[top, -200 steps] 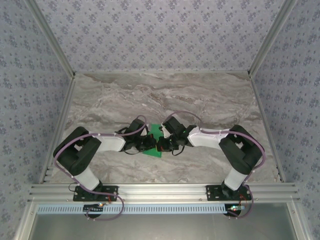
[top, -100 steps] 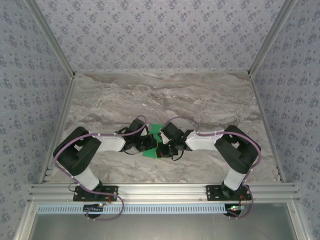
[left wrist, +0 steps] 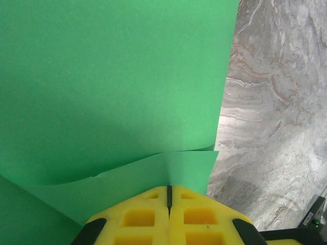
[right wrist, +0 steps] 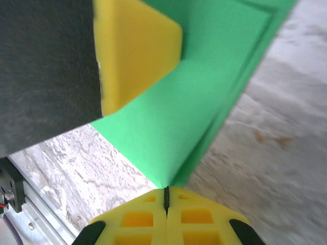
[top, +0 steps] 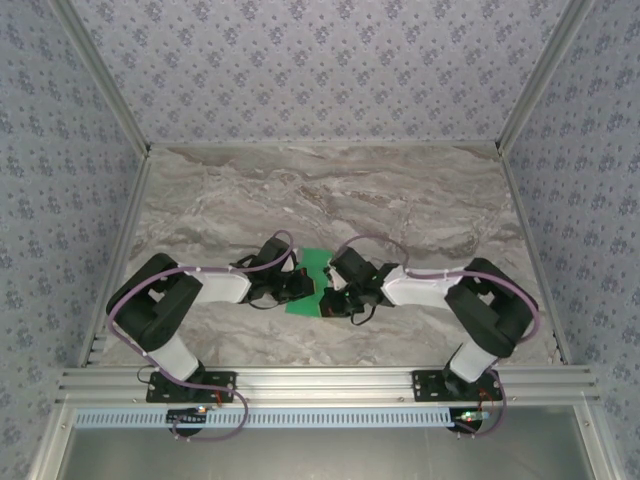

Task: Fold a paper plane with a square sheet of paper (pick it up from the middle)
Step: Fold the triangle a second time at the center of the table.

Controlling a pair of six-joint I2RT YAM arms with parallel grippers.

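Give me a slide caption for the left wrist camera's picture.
Left gripper, its yellow jaws shut, pinches the edge of a folded green paper sheet; marbled table at right.

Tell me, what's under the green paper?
Marble table shows beside the green paper, so it likely runs beneath. A folded lower layer peeks out in the left wrist view. The spot directly underneath is covered.
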